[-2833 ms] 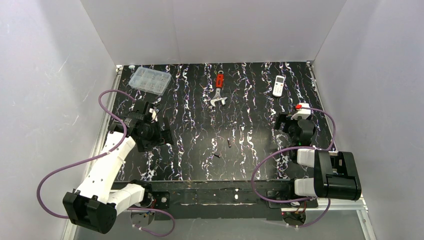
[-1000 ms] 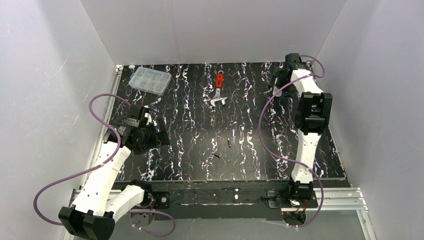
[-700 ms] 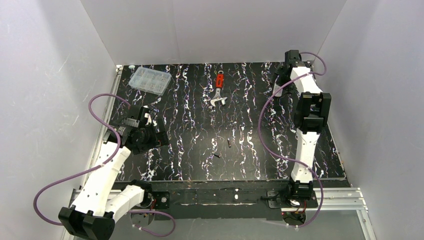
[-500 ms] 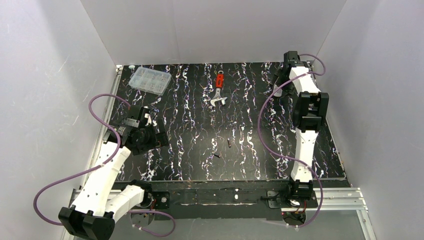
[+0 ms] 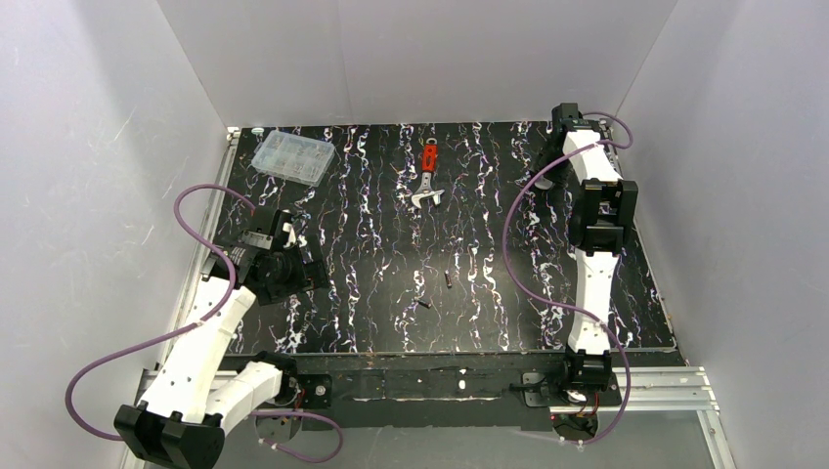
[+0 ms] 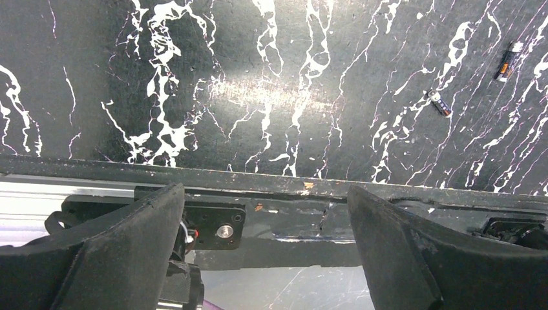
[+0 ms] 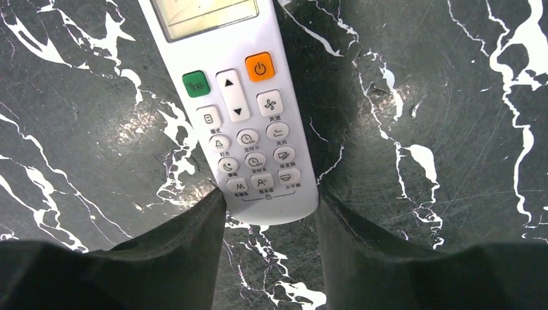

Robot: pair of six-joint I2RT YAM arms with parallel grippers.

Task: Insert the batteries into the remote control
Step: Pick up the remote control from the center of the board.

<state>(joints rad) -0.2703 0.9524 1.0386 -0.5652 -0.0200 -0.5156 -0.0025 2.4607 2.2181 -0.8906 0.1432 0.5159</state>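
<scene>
The white remote control (image 7: pixel 239 110) lies face up on the black marbled table, screen end away from the wrist. My right gripper (image 7: pixel 270 197) has come down over its button end, and both dark fingertips (image 7: pixel 210 213) press against its long sides. In the top view the stretched right arm hides most of the remote at the far right. Two small dark batteries (image 5: pixel 447 279) (image 5: pixel 423 304) lie loose near the table's middle front; the left wrist view shows them too (image 6: pixel 506 62) (image 6: pixel 439 103). My left gripper (image 6: pixel 265 213) hangs wide open over the near left edge with nothing in it.
A red-handled wrench (image 5: pixel 427 176) lies at the back centre. A clear compartment box (image 5: pixel 292 156) sits at the back left. White walls close in three sides. The table's front rail (image 6: pixel 258 184) runs under the left gripper.
The right arm has reached from near its base to the far right corner and narrowed its jaws onto the remote. The left arm has barely shifted.
</scene>
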